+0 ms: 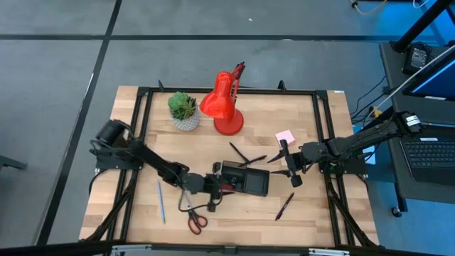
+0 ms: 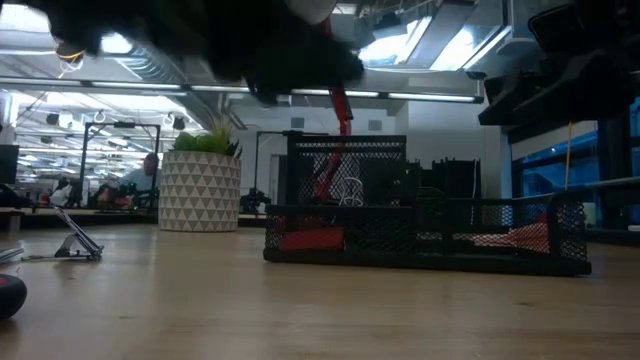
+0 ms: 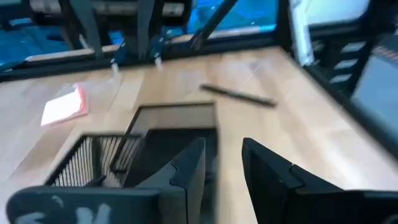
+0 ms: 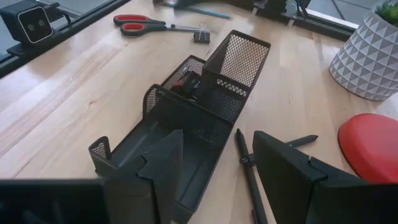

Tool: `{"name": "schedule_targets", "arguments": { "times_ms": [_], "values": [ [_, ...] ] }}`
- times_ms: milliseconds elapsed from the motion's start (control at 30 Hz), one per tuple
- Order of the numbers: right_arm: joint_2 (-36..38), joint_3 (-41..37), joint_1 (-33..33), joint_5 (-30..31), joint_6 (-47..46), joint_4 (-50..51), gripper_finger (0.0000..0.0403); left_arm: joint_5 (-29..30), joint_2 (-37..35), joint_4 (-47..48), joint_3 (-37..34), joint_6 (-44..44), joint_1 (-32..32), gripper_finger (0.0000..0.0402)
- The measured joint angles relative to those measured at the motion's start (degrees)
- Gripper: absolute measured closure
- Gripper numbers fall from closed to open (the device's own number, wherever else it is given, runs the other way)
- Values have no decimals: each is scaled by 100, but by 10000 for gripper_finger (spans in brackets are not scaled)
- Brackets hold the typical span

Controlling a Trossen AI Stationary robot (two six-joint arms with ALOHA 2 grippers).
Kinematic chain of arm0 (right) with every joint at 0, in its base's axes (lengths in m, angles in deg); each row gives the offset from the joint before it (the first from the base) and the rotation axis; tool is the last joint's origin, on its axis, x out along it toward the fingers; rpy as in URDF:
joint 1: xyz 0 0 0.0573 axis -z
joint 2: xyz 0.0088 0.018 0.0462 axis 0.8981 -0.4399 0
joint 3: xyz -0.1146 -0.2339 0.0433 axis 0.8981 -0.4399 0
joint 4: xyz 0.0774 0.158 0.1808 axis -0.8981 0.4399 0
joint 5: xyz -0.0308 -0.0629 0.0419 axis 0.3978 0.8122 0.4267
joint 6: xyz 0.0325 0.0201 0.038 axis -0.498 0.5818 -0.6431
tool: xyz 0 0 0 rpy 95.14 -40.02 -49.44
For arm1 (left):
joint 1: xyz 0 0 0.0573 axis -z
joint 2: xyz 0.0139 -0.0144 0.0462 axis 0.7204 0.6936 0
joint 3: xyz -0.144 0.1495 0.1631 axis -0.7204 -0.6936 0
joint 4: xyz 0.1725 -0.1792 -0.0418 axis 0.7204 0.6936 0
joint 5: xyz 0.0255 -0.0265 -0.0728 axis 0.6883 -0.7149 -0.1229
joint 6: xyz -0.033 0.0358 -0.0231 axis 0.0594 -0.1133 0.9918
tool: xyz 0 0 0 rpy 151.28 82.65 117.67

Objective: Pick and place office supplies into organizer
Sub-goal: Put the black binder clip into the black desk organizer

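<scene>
1. The desk (image 1: 298, 213) carries everything, and your organizer (image 1: 245, 179) sits near its middle, a little toward the front edge, a low black mesh tray.
2. Your left gripper (image 1: 213, 186) hangs at the organizer's left end, just above the tall mesh cup; its fingers (image 3: 189, 171) stand moderately apart and nothing shows between them. Check that before you lower or pull away.
3. Your right gripper (image 1: 290, 169) waits at the organizer's right end, jaws half open and empty, with a black pen (image 4: 249, 177) lying in front of it on the wood.
4. The red scissors (image 1: 197, 220) lie toward the front edge, left of center, a small black clip (image 4: 201, 36) just beside the blades.
5. The pink note pad (image 1: 285, 136) rests toward the right edge, behind the right gripper.
6. A second black pen (image 1: 284, 206) lies near the front right; the blue pen (image 1: 161, 200) lies toward the left edge.
7. Judged from this, the pen in front of the right gripper is the easiest pick: move over it, come straight down, close across its middle, and clear the mesh wall.
</scene>
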Motion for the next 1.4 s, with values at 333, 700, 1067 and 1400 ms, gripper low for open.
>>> {"name": "schedule_targets", "arguments": {
  "times_ms": [333,700,1067,1400],
  "values": [
    [0,0,9,14,483,1,205,375,-1743,1847,0,628,177,299],
    [0,0,11,-4,-269,255,205,1140,-2100,2300,0,1027,-84,299],
    [0,-2,-11,-55,-741,392,205,873,-2102,3232,0,720,-92,300],
    [0,-2,-9,-61,-1147,342,205,595,-2015,4149,-9,-624,386,300]
  ]
}}
